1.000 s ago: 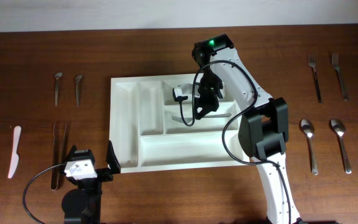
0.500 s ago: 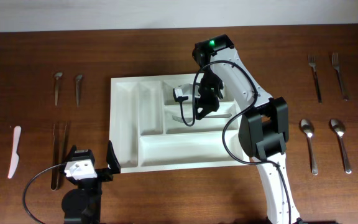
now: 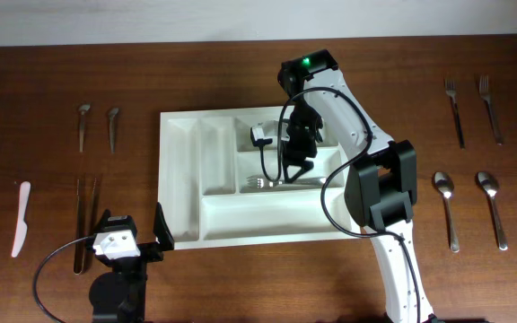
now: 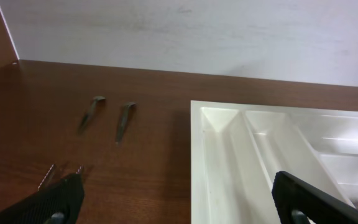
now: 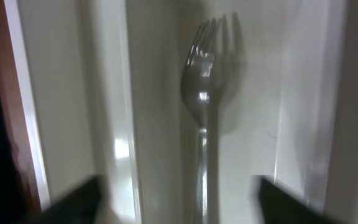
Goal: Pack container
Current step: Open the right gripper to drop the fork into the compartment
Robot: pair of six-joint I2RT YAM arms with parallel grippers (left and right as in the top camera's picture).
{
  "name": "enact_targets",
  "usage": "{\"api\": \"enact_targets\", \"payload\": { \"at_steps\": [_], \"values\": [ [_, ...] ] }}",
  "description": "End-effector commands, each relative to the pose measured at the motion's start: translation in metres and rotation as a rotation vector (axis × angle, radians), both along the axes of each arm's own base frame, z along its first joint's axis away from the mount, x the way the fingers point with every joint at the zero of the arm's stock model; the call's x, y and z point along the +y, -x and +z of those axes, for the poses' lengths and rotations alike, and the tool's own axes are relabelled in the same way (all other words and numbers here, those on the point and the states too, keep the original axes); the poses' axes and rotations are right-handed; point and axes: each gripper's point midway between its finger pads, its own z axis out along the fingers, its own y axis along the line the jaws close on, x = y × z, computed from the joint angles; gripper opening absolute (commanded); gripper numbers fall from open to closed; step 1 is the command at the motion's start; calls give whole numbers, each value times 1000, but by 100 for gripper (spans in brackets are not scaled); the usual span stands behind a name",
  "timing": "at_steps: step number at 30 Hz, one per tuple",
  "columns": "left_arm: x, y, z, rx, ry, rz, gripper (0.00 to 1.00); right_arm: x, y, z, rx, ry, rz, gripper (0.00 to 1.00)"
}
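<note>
Right gripper (image 3: 291,167): hanging over the tray (image 3: 179,179), its fingers (image 5: 73,202) standing spread apart and gripping nothing. Fork (image 3: 281,183): lying flat directly beneath it in the middle crosswise compartment, close to that compartment's 6 o'clock wall, tines pointing to 9 o'clock; in the right wrist view it is lying between the two blurred fingers with a gap showing on each side. Tray, white, five compartments: sitting at the centre of the table (image 3: 240,287), its two narrow compartments on the 9 o'clock side and three wide ones on the 3 o'clock side. Left gripper (image 4: 176,190): held well above the table near the tray's 7 o'clock corner, fingers set wide and holding nothing, facing 12 o'clock along the tray's rim. Two short spoons (image 3: 83,126): lying side by side on the wood at 10 o'clock from the tray, well apart from it. Two slim metal utensils (image 3: 85,222): lying parallel at 8 o'clock, kind not clear. White knife (image 3: 21,218): lying beyond those, by the 9 o'clock table edge. Two spare forks (image 3: 456,112): lying at 2 o'clock. Two long spoons (image 3: 447,211): lying at 4 o'clock, beyond the right arm (image 3: 380,193).
</note>
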Motion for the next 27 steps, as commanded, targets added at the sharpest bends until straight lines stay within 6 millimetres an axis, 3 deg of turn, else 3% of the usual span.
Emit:
{"api": "enact_targets", "payload": {
  "at_steps": [1,5,9,13,16,18,22,24,27],
  "values": [
    [-3,0,-1,0,4,-14,99,2,-15,19,-74,0,-49,98],
    [-3,0,-1,0,4,-14,99,-13,-49,46,-186,80,-260,99],
    [-3,0,-1,0,4,-14,99,-60,-96,87,-359,169,-583,99],
    [-3,0,-1,0,4,-14,99,-149,-144,131,-541,233,-1016,99],
    [-3,0,-1,0,4,-14,99,-224,-161,153,-603,244,-1316,99],
    [-3,0,-1,0,4,-14,99,-264,-159,158,-577,221,-1457,99],
    [-3,0,-1,0,4,-14,99,-324,-154,158,-551,191,-1587,99],
    [-3,0,-1,0,4,-14,99,-357,-162,155,-590,185,-1644,99],
    [-3,0,-1,0,4,-14,99,-392,-177,143,-633,158,-1698,99]
  ]
}}
